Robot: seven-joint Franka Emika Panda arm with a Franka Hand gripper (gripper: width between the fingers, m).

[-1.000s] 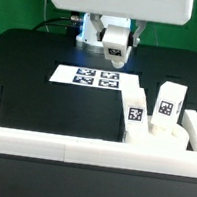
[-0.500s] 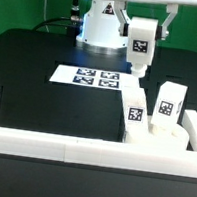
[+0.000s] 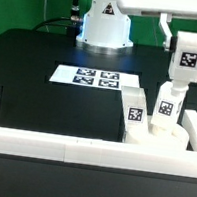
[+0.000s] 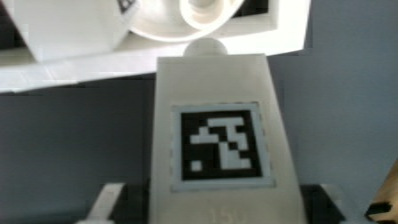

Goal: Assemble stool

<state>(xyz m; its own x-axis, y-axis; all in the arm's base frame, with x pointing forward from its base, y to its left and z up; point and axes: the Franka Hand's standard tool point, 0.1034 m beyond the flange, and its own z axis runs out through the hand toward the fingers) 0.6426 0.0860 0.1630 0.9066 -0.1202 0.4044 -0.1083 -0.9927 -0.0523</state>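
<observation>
My gripper [image 3: 191, 40] is shut on a white stool leg [image 3: 186, 60] with a black-and-white tag and holds it upright in the air at the exterior view's right. In the wrist view the leg [image 4: 221, 140] fills the picture between my two fingers [image 4: 111, 203]. Below it, two more tagged legs [image 3: 135, 109] [image 3: 167, 106] stand up from the white seat [image 3: 154, 136] in the near right corner. The held leg's lower end hangs just above the right-hand standing leg. Part of the seat [image 4: 178, 22] shows blurred beyond the held leg's tip.
The marker board [image 3: 96, 78] lies flat mid-table. Long white bars [image 3: 50, 146] edge the table's near side and both near corners [image 3: 196, 128]. The robot base [image 3: 104, 27] stands at the back.
My gripper has carried the leg from over the marker board's far edge toward the exterior view's right, to above the seat and its standing legs.
</observation>
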